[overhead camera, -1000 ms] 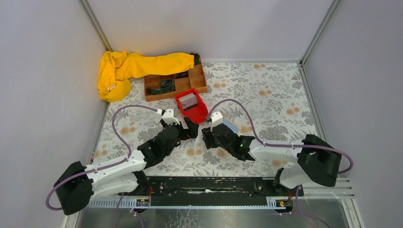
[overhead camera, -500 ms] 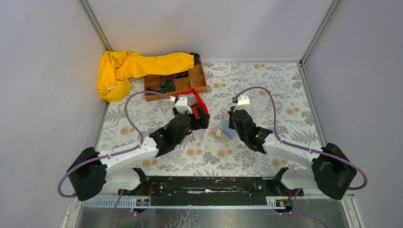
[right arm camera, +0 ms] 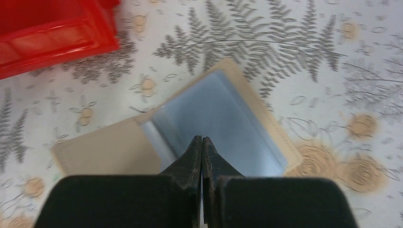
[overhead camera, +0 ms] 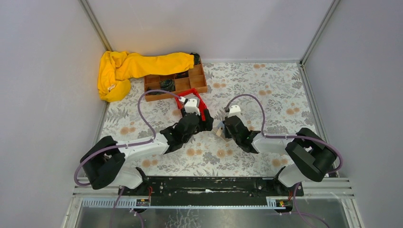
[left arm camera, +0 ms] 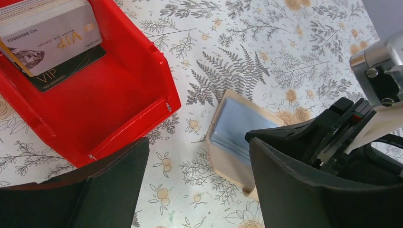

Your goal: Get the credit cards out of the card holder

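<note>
Right gripper moved onto open card holder, jaws snapped shut at blue pocket; catch unclear. Left gripper wide, empty, alongside. Credit cards lie in red bin: holder probably near empty.

Glossy plastic bin, soft matt card holder

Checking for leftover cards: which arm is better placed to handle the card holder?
Probably right: the right gripper is shut, tips over the open card holder; the left gripper hangs open beside it.
</note>
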`<state>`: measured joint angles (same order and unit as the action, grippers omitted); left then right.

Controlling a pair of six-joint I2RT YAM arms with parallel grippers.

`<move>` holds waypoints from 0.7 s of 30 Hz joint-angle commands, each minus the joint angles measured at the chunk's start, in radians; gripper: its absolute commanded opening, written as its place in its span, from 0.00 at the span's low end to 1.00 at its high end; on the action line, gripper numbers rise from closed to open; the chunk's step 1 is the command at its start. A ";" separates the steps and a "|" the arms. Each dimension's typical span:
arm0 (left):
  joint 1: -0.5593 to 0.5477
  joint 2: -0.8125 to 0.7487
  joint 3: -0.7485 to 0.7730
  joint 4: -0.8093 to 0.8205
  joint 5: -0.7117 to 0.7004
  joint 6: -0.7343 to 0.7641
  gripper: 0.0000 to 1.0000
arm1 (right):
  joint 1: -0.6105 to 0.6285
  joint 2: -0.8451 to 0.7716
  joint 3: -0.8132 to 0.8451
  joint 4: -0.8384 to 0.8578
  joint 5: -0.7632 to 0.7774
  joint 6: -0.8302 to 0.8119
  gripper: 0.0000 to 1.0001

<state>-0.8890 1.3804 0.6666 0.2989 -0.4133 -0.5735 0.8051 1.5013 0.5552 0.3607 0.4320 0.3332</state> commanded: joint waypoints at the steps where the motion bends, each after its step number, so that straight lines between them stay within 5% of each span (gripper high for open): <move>1: -0.011 0.007 0.003 0.085 -0.012 0.044 0.84 | 0.005 -0.002 0.001 0.112 -0.149 -0.007 0.00; 12: -0.011 0.085 -0.009 0.140 0.015 0.008 0.83 | 0.005 0.072 0.016 0.212 -0.514 -0.034 0.00; 17: -0.012 0.069 -0.013 0.137 0.017 0.007 0.77 | 0.005 -0.014 -0.029 0.220 -0.381 -0.050 0.01; 21: -0.011 0.045 -0.022 0.143 0.051 -0.013 0.59 | 0.005 -0.125 -0.066 0.192 -0.177 -0.077 0.11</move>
<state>-0.8959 1.4609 0.6586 0.3695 -0.3939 -0.5728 0.8051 1.4902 0.5106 0.5209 0.0635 0.2970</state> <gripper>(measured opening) 0.665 0.057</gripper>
